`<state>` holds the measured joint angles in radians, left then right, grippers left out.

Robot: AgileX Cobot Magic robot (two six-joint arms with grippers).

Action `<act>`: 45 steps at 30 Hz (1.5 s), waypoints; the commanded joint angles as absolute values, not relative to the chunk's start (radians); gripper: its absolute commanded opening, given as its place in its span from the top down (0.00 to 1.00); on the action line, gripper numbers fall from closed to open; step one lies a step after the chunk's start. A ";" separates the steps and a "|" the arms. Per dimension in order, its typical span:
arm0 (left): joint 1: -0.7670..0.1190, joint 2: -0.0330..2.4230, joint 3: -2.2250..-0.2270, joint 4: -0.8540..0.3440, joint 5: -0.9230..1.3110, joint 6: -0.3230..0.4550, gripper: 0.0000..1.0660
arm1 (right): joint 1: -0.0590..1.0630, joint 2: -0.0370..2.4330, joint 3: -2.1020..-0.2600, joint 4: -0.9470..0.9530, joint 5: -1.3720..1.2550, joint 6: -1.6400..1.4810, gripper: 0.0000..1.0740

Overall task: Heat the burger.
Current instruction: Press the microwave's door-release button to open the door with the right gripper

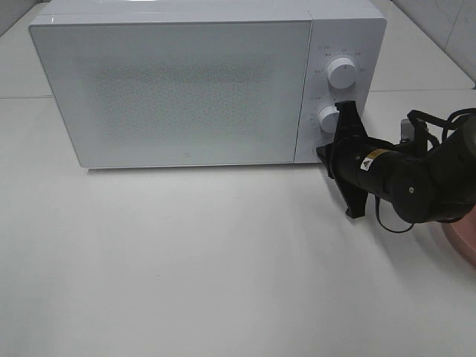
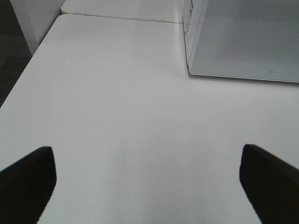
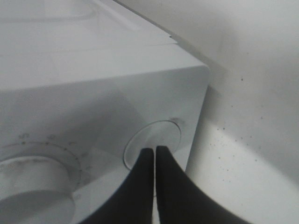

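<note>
The burger is out of view in every frame. A white microwave stands at the back of the table with its door closed. My right gripper is shut, fingers pressed together with nothing between them. In the right wrist view the gripper's tips rest against the round button at the bottom of the microwave's control panel, beside the lower knob. In the left wrist view my left gripper is open over bare white tabletop, holding nothing; it does not show in the exterior high view.
Two white knobs sit on the panel above the button. The edge of a pink plate shows at the far right, partly behind the right arm. White table spreads in front of the microwave.
</note>
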<state>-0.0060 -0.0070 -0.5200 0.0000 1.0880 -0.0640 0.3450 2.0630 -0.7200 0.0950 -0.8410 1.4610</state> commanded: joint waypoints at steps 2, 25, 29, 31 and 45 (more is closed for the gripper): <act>-0.012 -0.010 -0.516 -0.011 1.071 -0.064 0.04 | 0.350 2.066 -0.736 0.090 -0.843 1.437 0.99; -0.012 -0.010 -0.516 -0.011 1.071 -0.064 0.04 | 0.350 2.072 -0.788 0.163 -0.933 1.374 0.99; -0.012 -0.010 -0.516 -0.011 1.071 -0.064 0.04 | 0.350 2.072 -0.789 0.168 -0.945 1.374 0.99; -0.012 -0.010 -0.516 -0.011 1.071 -0.064 0.04 | 0.350 2.072 -0.799 0.170 -0.956 1.374 0.99; -0.012 -0.010 -0.516 -0.011 1.071 -0.064 0.04 | 0.348 2.072 -0.891 0.223 -0.949 1.348 0.99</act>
<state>-0.0060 -0.0070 -0.5200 0.0000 1.0880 -0.0640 0.3600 2.0880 -0.8240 0.2150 -0.7440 1.3660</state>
